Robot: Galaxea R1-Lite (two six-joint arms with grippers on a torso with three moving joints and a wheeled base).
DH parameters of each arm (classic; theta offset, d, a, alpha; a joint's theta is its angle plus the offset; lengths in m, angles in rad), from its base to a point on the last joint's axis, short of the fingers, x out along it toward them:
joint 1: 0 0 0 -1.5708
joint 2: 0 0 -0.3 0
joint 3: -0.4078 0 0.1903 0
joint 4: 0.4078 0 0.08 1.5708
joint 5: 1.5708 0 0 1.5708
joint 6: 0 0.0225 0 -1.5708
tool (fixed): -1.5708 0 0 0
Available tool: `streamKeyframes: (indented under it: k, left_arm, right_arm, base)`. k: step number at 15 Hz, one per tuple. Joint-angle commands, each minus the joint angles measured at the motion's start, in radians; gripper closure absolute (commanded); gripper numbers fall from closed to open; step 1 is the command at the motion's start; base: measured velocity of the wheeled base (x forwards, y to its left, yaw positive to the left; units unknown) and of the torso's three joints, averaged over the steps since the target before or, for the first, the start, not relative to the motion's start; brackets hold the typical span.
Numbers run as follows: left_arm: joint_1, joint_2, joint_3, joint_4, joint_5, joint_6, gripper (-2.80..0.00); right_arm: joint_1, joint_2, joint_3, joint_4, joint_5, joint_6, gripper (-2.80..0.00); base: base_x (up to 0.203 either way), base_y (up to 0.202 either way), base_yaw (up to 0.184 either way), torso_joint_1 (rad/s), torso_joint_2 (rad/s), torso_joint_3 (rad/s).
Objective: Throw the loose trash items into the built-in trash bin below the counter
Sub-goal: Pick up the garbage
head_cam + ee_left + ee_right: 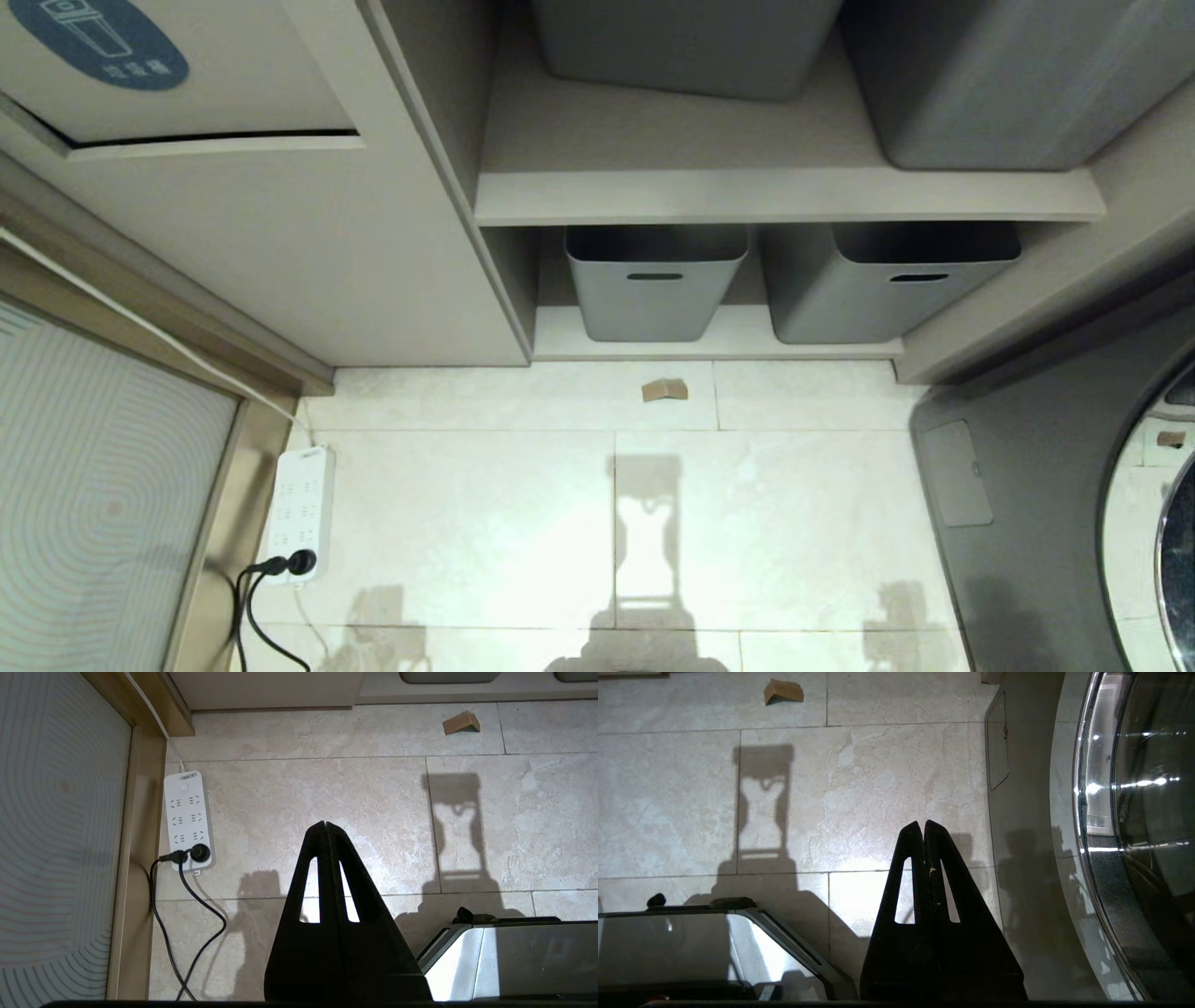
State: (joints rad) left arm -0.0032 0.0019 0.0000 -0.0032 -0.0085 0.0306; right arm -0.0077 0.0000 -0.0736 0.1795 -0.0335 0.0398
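Nearest the robot, both arms hang parked low over the pale marble-look floor tiles [467, 523]. The left pincer [326, 826] has its black fingers pressed together on nothing, and the right pincer [923, 825] is pressed together and empty too.

Off to the left, a white power strip with a black plug [299, 511] lies by a wooden frame; on the right stands a grey washing machine with a chrome-ringed door [1046, 467].

Further out, the small folded tan cardboard piece [665, 389] rests alone on the floor, just before the lowest shelf, where two grey plastic tubs with slot handles [653, 289] sit. It looks light and fairly stiff, tented at its fold; pinching across that raised crease would likely hold it best.

Farthest, up left, is the beige tilting flap with the round blue bin sticker [187, 103].
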Motion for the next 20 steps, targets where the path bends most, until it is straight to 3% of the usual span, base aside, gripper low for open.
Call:
streamKeyframes:
  k: [1, 7, 20]
  left_arm:
    - [0.0, 0.001, 0.003, 0.0, -0.001, 0.0, 0.0]
    - [0.0, 0.001, 0.003, 0.002, 0.001, -0.008, 0.0]
    - [0.0, 0.001, 0.003, 0.003, 0.001, -0.008, 0.0]
  right_arm:
    - [0.0, 0.002, 0.0, 0.002, 0.0, 0.0, 0.0]
    - [0.0, 0.002, 0.0, 0.002, 0.0, 0.0, 0.0]
    - [0.0, 0.001, 0.0, 0.002, 0.0, 0.0, 0.0]
  base:
    - [0.0, 0.0, 0.0, 0.006, 0.01, -0.194]
    - [0.0, 0.0, 0.0, 0.0, 0.0, -0.167]
    - [0.0, 0.0, 0.0, 0.0, 0.0, -0.005]
